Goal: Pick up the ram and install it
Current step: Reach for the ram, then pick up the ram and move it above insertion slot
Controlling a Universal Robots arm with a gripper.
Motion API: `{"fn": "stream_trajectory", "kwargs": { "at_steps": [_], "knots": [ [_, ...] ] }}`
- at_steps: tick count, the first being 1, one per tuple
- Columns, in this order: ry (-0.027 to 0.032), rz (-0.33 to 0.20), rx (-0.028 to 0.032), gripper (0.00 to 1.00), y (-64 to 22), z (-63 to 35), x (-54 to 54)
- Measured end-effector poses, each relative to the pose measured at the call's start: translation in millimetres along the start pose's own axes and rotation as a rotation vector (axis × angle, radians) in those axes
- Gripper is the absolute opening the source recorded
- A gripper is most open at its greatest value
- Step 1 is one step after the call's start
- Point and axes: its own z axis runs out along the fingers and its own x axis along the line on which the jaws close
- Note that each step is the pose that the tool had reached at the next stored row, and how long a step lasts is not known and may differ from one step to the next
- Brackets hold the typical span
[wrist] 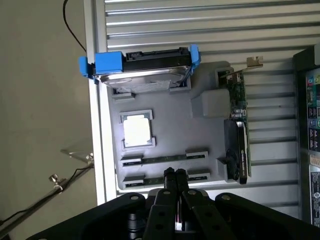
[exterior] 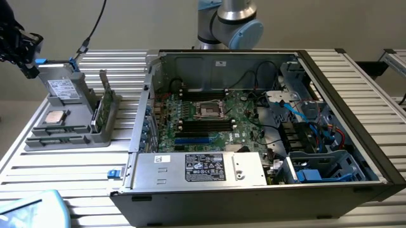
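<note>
Gripper [wrist: 175, 174]: black jaws pressed together, with nothing clamped between them. The tips hang directly over a long, thin dark ram stick [wrist: 150, 180] lying flat in a grey moulded plastic tray [wrist: 170, 125]; they are not touching it. A second dark ram stick [wrist: 164, 160] lies parallel, just beside the first.

In the exterior view the tray stands at nine o'clock of the open black computer case [exterior: 374, 156]. Both sticks are at the tray's six o'clock end. A silver square processor chip [wrist: 136, 131] sits near them, at their twelve o'clock.
</note>
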Motion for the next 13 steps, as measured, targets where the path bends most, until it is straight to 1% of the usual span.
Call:
{"fn": "stream_trajectory", "kwargs": {
  "at_steps": [13],
  "knots": [
    [0.0003, 0.000, 0.0003, 0.10, 0.0, 0.0, 0.0]
  ]
}}
